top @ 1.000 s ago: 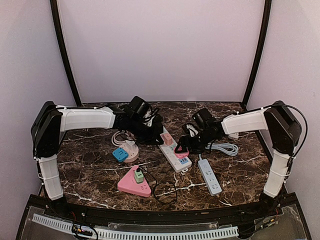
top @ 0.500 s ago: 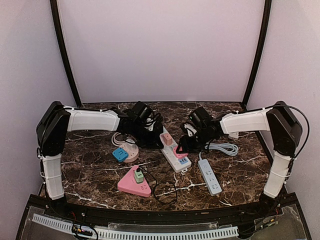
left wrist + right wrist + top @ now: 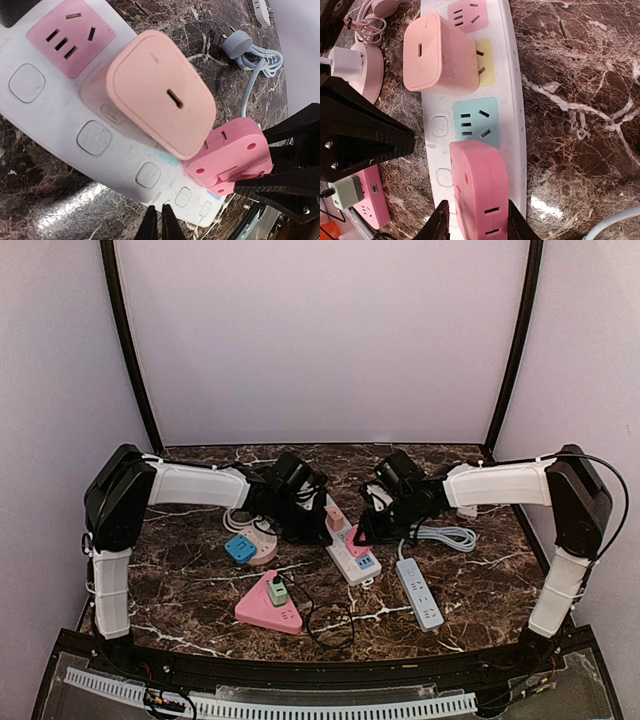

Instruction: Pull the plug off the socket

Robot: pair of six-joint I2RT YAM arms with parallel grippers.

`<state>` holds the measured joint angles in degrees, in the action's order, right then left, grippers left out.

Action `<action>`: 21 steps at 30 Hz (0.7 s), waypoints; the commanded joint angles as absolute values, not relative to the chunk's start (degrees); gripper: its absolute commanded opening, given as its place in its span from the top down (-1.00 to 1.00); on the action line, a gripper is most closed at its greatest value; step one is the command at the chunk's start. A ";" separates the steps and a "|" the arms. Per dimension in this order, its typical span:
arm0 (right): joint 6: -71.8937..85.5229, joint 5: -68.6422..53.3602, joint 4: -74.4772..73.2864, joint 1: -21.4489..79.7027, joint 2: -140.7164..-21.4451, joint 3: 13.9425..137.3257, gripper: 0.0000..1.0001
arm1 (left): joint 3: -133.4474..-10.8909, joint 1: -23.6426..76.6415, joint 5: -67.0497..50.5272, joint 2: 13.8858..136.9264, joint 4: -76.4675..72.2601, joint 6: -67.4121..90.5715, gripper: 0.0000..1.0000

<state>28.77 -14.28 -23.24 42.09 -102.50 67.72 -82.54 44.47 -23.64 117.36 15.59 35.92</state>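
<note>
walls [image 3: 320,340]: plain pale lilac | tabletop [image 3: 180,585]: dark marble, white veins | corner posts [image 3: 130,350]: black

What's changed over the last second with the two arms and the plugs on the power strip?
The left gripper, shut, came down beside the white power strip. The right gripper narrowed its jaws onto the pink adapter lying loose on the strip. The adapter, the peach charger and the pink triangular socket have not moved.
</note>
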 commanded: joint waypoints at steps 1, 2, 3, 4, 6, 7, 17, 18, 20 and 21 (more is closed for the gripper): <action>29.79 -13.83 -23.09 43.23 -101.65 68.77 0.37 | -84.44 45.22 -25.11 118.49 14.47 36.48 0.91; 29.92 -13.88 -22.94 43.29 -101.85 68.87 0.38 | -84.57 45.32 -25.21 118.77 14.08 36.65 0.91; 29.95 -13.91 -22.94 43.32 -102.05 69.01 0.40 | -84.69 45.38 -25.40 118.88 13.94 36.74 0.91; 30.03 -13.89 -22.85 43.41 -102.24 69.00 0.41 | -84.89 45.47 -25.49 119.08 13.79 36.91 0.91; 30.24 -13.81 -22.49 43.56 -102.40 68.97 0.44 | -85.10 45.63 -25.89 119.35 13.47 37.06 0.91; 30.31 -13.88 -22.31 43.59 -102.57 69.00 0.45 | -85.13 45.67 -26.07 119.44 13.33 37.07 0.91; 31.31 -13.80 -21.40 43.96 -103.53 69.34 0.58 | -85.17 46.09 -27.76 121.29 11.11 38.10 0.91; 31.41 -13.80 -21.30 44.01 -103.56 69.36 0.59 | -85.17 46.11 -27.81 121.46 11.02 38.18 0.90; 31.71 -13.82 -20.97 44.03 -103.54 69.35 0.62 | -84.98 46.26 -27.87 121.73 10.87 38.35 0.91; 31.86 -13.94 -20.94 44.01 -103.49 69.37 0.63 | -84.81 46.35 -27.82 121.88 10.76 38.46 0.91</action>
